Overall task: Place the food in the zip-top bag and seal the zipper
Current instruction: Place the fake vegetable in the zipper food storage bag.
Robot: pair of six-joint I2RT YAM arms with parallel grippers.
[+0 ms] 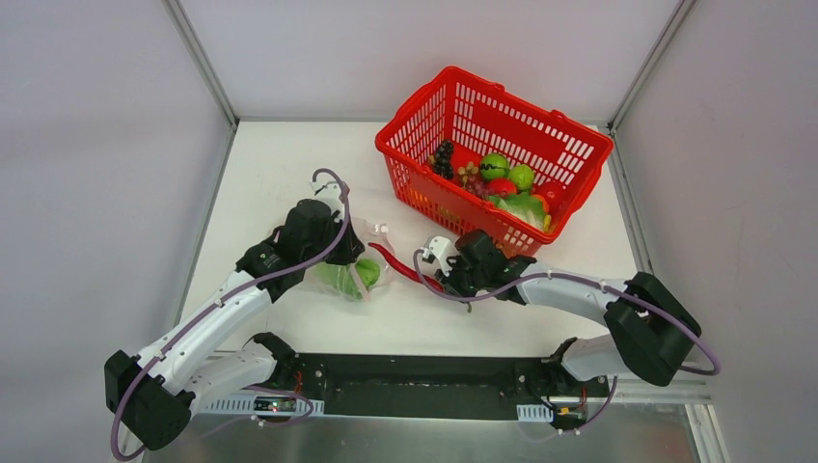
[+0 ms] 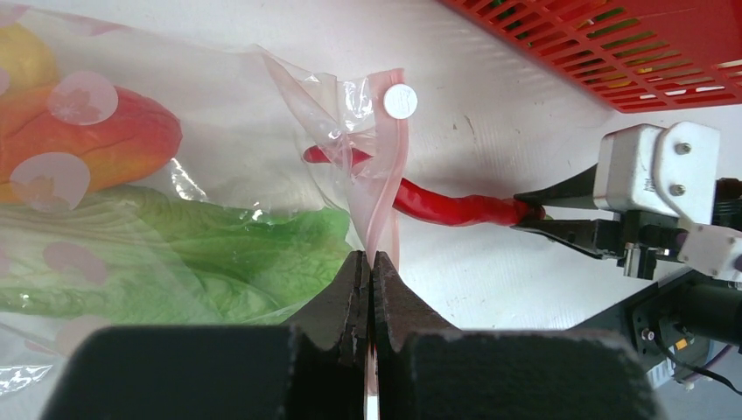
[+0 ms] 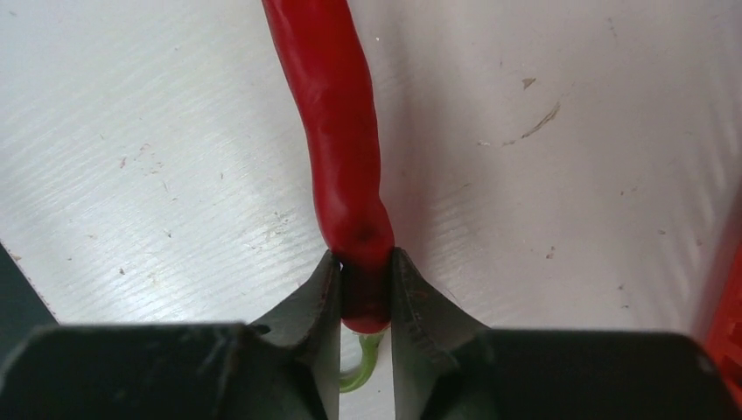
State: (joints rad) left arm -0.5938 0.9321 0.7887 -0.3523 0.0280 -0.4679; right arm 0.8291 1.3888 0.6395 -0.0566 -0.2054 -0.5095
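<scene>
With bare white table (image 1: 280, 174) open left of the one red basket (image 1: 453, 201), the left gripper (image 2: 369, 261) pinches flat the single zip-top bag's (image 2: 227, 105) zipper (image 2: 387, 175), while the right gripper (image 3: 366, 293) clamps one red chili's (image 3: 337, 131) stem end, tip at the mouth.

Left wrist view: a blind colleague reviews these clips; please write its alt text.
The left gripper pinches the pink edge of a clear zip-top bag holding a leafy cabbage and orange fruit. Beside it, the right gripper holds a red chili pepper whose tip reaches the bag's mouth.
</scene>
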